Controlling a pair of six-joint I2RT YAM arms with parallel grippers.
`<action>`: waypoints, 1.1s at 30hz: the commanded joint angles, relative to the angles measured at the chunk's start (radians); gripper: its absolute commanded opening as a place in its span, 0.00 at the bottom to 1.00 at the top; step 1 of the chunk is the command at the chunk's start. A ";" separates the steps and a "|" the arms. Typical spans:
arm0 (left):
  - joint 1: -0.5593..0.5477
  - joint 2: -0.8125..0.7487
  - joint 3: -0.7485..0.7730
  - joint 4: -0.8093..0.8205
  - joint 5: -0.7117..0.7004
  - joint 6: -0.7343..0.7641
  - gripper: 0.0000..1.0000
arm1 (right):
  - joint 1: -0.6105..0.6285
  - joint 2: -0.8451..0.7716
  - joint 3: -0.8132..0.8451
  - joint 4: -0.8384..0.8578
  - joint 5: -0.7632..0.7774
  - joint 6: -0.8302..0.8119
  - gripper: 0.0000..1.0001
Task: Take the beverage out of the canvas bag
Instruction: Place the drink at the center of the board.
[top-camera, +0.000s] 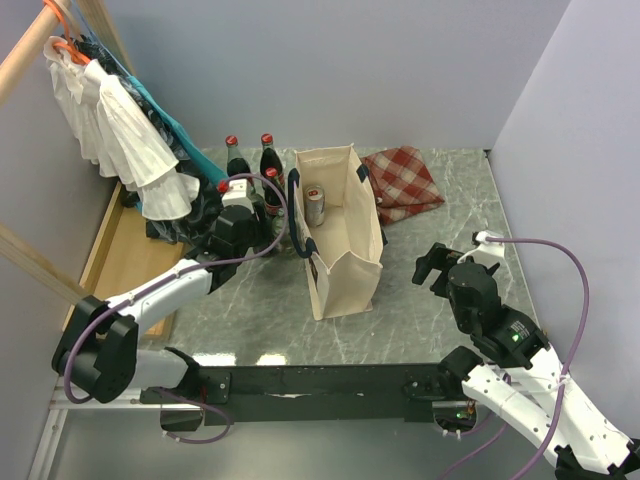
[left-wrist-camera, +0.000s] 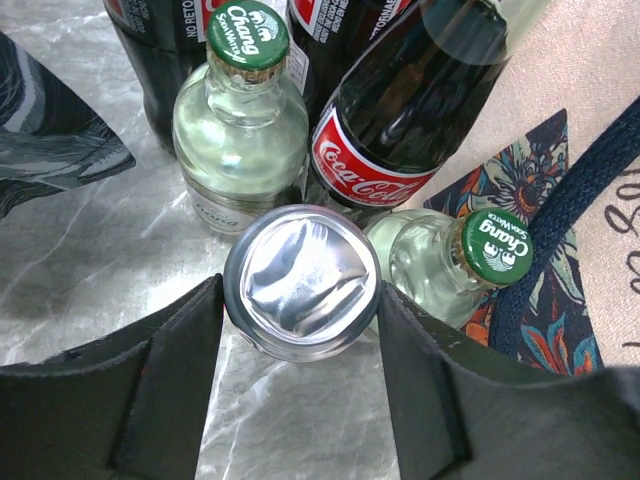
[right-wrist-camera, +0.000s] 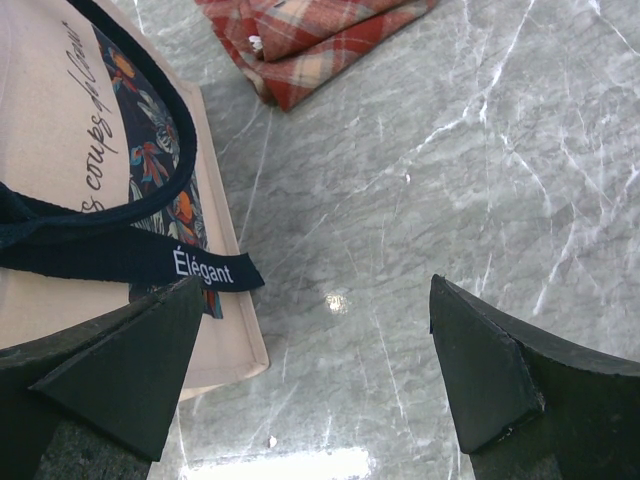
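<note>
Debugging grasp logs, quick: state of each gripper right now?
Left gripper: opening around a can, outside the bag, by the bottles.
Right gripper: open, empty, beside the bag.

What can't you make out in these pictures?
1. Can outside the bag: brand unseen; left wrist view shows only one end between the left gripper fingers.
2. Canvas bag bottom: top view, its walls hide part of it below the inner can.
3. Bag lettering: right wrist view, cut off by the edge and navy handle.
</note>
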 joint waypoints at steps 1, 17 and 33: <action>-0.007 -0.053 0.030 0.078 -0.030 -0.011 0.65 | 0.004 -0.001 0.001 0.029 0.010 -0.007 1.00; -0.009 -0.055 0.033 0.064 -0.052 -0.017 0.77 | 0.006 -0.007 0.001 0.025 0.016 -0.002 1.00; -0.010 -0.137 0.122 0.004 -0.076 0.040 0.81 | 0.006 -0.006 0.003 0.020 0.024 0.002 1.00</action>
